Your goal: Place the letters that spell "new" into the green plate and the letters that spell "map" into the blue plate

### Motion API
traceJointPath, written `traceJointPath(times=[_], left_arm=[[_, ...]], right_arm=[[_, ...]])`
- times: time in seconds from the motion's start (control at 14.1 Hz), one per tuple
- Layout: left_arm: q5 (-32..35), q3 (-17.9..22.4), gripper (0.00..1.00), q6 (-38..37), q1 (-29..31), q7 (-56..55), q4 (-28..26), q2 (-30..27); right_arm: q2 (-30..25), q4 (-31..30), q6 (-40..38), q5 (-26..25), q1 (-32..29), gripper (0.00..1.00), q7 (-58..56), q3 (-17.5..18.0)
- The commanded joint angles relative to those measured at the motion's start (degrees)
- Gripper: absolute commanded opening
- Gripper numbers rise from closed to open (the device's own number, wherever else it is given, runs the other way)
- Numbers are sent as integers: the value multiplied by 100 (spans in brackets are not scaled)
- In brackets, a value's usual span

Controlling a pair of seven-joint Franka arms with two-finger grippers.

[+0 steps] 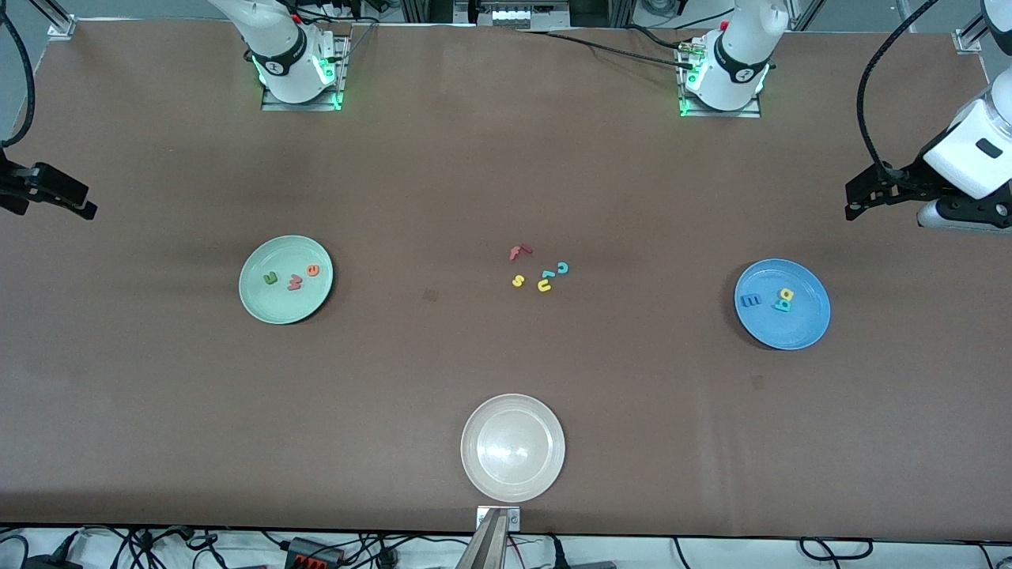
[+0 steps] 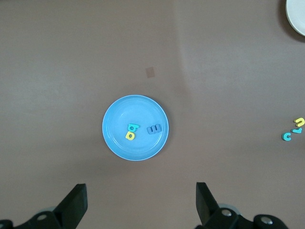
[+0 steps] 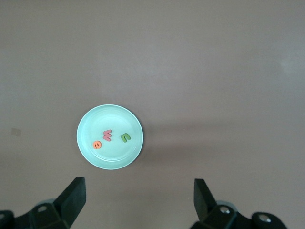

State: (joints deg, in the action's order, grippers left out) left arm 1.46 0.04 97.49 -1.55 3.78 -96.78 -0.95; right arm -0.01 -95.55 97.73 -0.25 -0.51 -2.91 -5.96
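Letters for both words are already lying in their plates, and neither gripper is holding any of them. Starting from the left gripper (image 2: 140, 205): it is hanging high over the table at the left arm's end with its fingers (image 2: 76, 202) spread wide and nothing between them. Below it the blue plate (image 1: 806, 328) is sitting on the brown table (image 1: 427, 158), and in that plate the blue m (image 1: 749, 299) is lying just beside the yellow a (image 1: 787, 294) and the teal p (image 1: 783, 305), which are touching each other.

At the other end the right gripper (image 3: 139, 202) is waiting in the same way, raised over the table at the right arm's end, its fingers (image 3: 74, 200) standing fully apart and empty. Under it the green plate (image 1: 261, 304) is resting on the table, and it is carrying the green n (image 1: 270, 277), the pinkish-red w (image 1: 295, 282) and the orange e (image 1: 313, 270) in a loose row, close together but apart from each other.

Between the two plates, around the middle of the table, a small cluster of leftover letters is lying: the red f (image 1: 519, 252), the yellow s (image 1: 518, 280), the yellow u (image 1: 545, 285) and the teal c (image 1: 562, 268), with another small teal piece (image 1: 548, 275) touching the u. Nearer to the front camera than that cluster, the whitish-beige plate (image 1: 474, 466) is sitting by the table's edge with nothing in it.
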Motion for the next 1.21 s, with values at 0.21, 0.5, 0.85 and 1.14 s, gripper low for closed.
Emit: traceJointPath(times=[0.21, 0.5, 0.85, 1.14], left_arm=[[-129, 22, 100, -143, 15, 96, 142, 24], [-129, 22, 100, -151, 6, 96, 142, 15], [-138, 22, 100, -151, -3, 96, 142, 15], [-138, 13, 100, -151, -12, 96, 151, 7]], right_arm=[[-544, -685, 238, -124, -45, 100, -8, 86], [-544, -658, 229, -256, -45, 100, 9, 113], [-544, -658, 98, -238, -45, 100, 80, 166], [-526, -658, 133, -238, -45, 100, 80, 166]])
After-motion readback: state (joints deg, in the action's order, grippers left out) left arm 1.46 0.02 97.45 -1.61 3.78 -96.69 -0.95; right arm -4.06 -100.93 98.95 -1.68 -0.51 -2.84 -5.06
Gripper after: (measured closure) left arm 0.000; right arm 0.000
